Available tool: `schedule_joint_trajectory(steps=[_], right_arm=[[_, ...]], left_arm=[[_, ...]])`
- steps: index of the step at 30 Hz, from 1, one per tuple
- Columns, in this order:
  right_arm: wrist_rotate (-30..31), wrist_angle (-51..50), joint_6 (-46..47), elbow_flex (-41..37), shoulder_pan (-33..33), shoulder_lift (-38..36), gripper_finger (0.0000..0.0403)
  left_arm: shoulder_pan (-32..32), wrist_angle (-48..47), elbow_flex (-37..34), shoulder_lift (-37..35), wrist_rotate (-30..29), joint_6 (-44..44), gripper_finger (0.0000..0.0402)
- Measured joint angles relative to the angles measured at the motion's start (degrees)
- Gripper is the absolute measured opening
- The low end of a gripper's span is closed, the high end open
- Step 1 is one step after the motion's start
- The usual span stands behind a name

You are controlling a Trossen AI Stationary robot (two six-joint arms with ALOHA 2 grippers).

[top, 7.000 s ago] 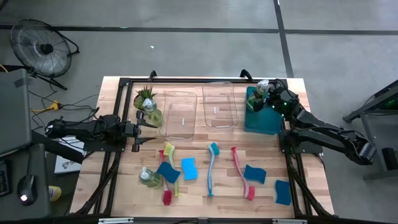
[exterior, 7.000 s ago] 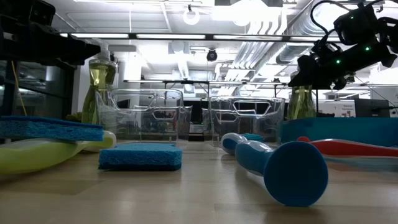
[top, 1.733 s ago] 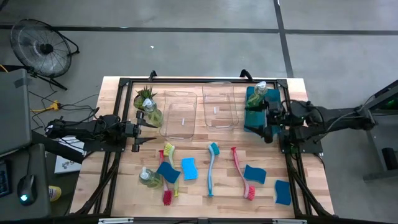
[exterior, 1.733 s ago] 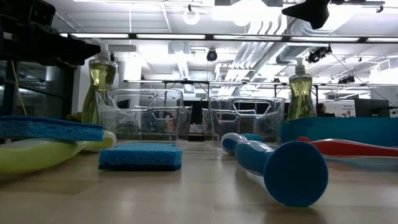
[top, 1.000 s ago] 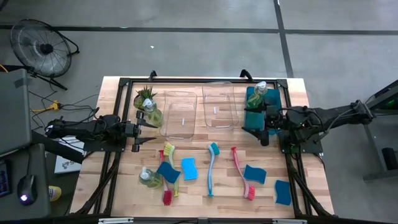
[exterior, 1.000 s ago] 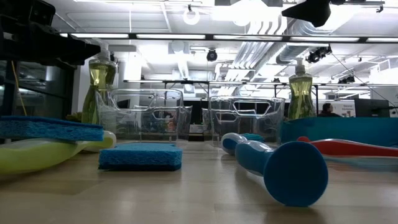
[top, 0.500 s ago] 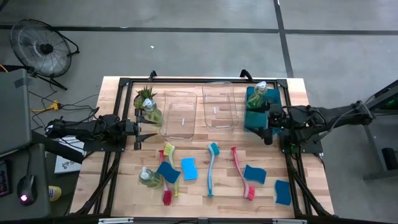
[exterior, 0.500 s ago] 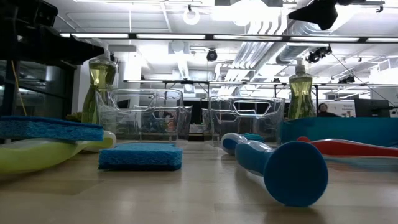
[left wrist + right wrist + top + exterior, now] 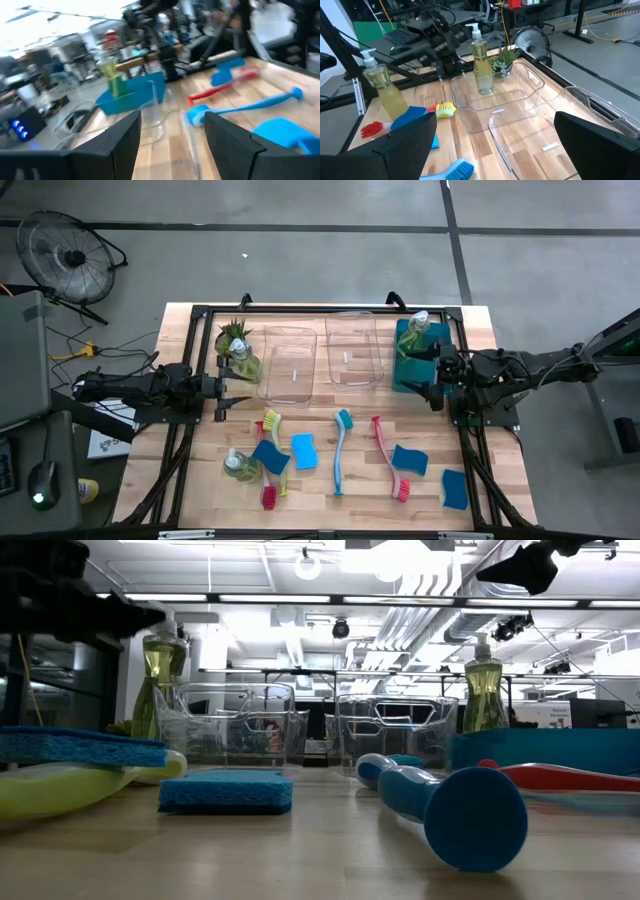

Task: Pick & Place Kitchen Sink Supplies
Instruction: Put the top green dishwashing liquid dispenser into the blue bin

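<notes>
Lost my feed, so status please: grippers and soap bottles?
Right gripper open, empty, beside teal bin. One clear soap bottle stands in the bin. Left gripper open, empty, near clear empty bin.

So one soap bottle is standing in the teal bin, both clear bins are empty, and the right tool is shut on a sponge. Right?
Not quite. The right tool is open and holds nothing; the right wrist view shows its fingers spread wide with no sponge between them. The rest holds: the high view shows a soap bottle standing in the teal bin and both clear bins empty.
</notes>
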Motion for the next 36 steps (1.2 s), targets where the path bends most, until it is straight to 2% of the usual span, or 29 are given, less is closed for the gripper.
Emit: schedule_joint_trajectory(steps=[3,8,14,18,24,29,32,36], right_arm=[[0.7,0.1,-0.3,0.0,0.0,0.0,0.0399],[0.3,-0.4,0.5,0.0,0.0,0.4,0.0399],[0.1,-1.0,1.3,0.0,0.0,0.5,0.0399],[0.1,-1.1,0.5,0.0,0.0,0.5,0.0399],[0.1,-1.0,0.1,0.0,0.0,0.5,0.0399],[-2.3,-1.0,-0.1,0.0,0.0,0.5,0.0399],[-2.9,-1.0,-0.1,0.0,0.0,0.5,0.0399],[-2.9,-1.0,-0.1,0.0,0.0,0.5,0.0399]], left_arm=[[0.0,0.4,3.6,-0.2,-0.2,0.6,0.0213],[0.0,-2.0,6.9,-0.1,3.7,1.7,0.0213],[0.0,-1.9,10.0,-0.1,1.6,0.5,0.0213],[0.0,-1.5,11.5,-0.1,-6.1,1.4,0.0213],[0.0,-1.9,14.3,0.0,-10.9,5.9,0.0213],[0.0,-5.1,19.2,1.0,-16.0,9.7,0.0215],[0.0,-10.3,22.4,2.4,-20.7,11.9,0.0229],[0.0,-18.2,25.7,5.4,-27.5,11.3,0.0271]])
